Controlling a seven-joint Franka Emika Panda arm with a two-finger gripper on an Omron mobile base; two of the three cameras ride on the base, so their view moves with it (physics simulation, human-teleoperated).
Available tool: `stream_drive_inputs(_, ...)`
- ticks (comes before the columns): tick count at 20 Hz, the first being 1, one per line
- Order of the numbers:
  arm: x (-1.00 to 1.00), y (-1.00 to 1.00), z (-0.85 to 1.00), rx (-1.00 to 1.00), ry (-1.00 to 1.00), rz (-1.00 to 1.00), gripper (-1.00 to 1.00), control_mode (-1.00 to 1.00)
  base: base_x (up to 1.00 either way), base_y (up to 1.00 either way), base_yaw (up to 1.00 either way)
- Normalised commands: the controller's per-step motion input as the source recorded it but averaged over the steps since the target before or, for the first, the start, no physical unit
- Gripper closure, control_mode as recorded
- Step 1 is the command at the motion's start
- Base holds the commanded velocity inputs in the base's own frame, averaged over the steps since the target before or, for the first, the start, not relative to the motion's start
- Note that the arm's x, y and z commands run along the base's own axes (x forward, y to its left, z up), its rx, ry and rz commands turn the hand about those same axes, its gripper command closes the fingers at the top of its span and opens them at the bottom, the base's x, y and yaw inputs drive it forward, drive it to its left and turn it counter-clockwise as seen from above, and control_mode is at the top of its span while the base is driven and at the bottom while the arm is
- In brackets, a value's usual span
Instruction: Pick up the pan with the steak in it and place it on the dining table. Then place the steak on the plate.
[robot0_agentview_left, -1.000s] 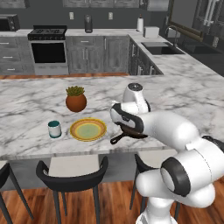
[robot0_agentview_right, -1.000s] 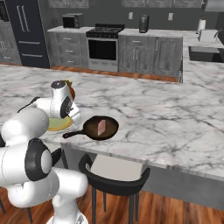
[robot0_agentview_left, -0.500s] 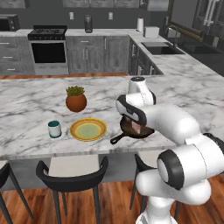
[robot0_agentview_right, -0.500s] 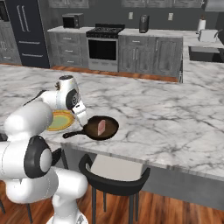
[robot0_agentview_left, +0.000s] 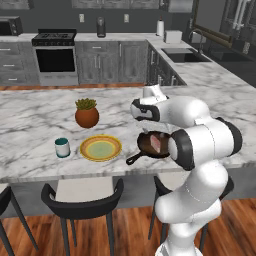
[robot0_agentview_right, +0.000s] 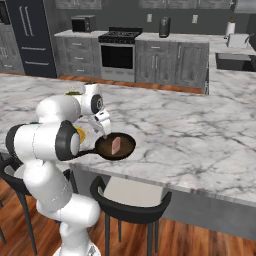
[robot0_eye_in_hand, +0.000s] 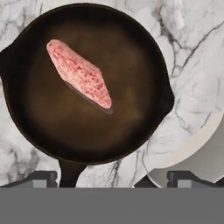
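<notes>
The pan (robot0_eye_in_hand: 85, 83) is seen resting on the marble bench (robot0_agentview_left: 30, 120), beside the plate (robot0_agentview_left: 100, 148), with the steak (robot0_eye_in_hand: 80, 73) lying inside it. The hand (robot0_eye_in_hand: 111, 178) is held above, its fingers spread wide apart and gripping nothing. No writing can be read.

Evenly and softly lit, rendered, without glare. Faint shadows under the round dark brown-black skillet (robot0_eye_in_hand: 87, 83) on the white-and-grey marble surface (robot0_agentview_left: 35, 120). Slightly soft and pixelated throughout; dimmer in the upper background.
</notes>
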Motion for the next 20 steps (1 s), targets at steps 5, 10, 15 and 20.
stream_drive_inputs(5, 0.37, -0.08, -0.16, 0.00, 0.05, 0.09, -1.00, -1.00, 0.00, 0.00, 0.00)
stream_drive_inputs(10, 0.02, -0.04, -0.16, -0.01, 0.01, 0.00, -1.00, -1.00, 0.00, 0.00, 0.00)
stream_drive_inputs(15, 0.12, -0.20, -0.40, -0.02, 0.03, 0.07, -1.00, -1.00, 0.00, 0.00, 0.00)
stream_drive_inputs(20, 0.20, -0.28, -0.38, 0.00, 0.00, 0.14, -1.00, -1.00, 0.00, 0.00, 0.00)
